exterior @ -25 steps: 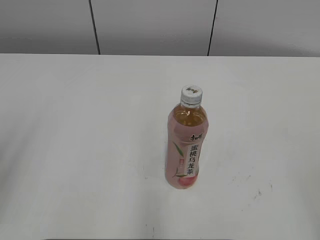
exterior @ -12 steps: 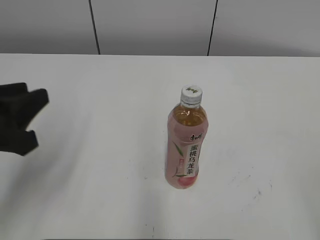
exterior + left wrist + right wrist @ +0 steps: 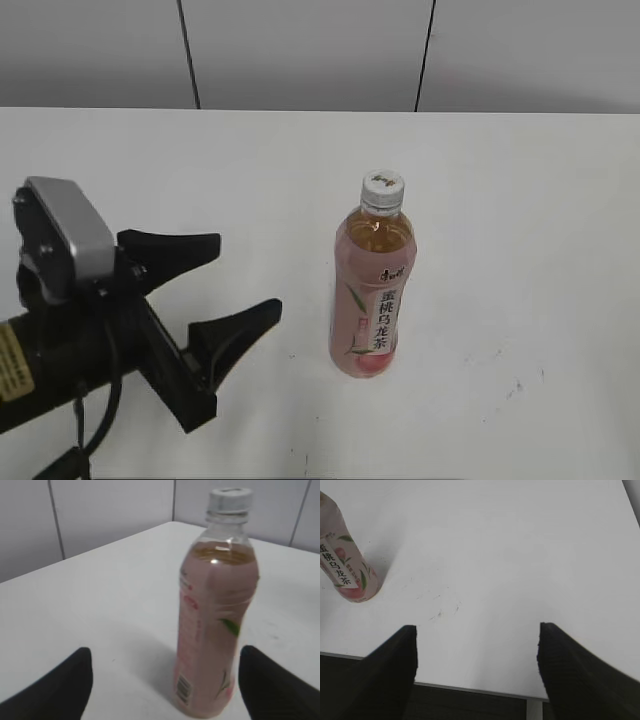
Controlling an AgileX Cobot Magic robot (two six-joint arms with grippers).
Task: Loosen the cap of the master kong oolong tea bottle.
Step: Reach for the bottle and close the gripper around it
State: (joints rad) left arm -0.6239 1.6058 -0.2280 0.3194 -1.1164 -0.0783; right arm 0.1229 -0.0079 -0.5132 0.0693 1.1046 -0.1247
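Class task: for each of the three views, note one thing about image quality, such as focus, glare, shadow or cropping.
Exterior view: even, soft light; the bottle is sharp and its label readable, with the left gripper large in the foreground. Left wrist view: the bottle looks soft, with a small glare spot on its shoulder and a blurred cap. Right wrist view: the bottle is cropped at the corner; the right gripper fingers are dark, featureless shapes.

Your left arm is reaching in from the lower left of the exterior view, its silver camera housing riding on top of the wrist. Its left claw [image 3: 232, 272] is gaping wide, both black fingers [image 3: 170, 248] pointing rightward and gripping nothing. Your right claw [image 3: 476, 666] is showing only in its own wrist view, fingers spread wide apart, likewise empty.
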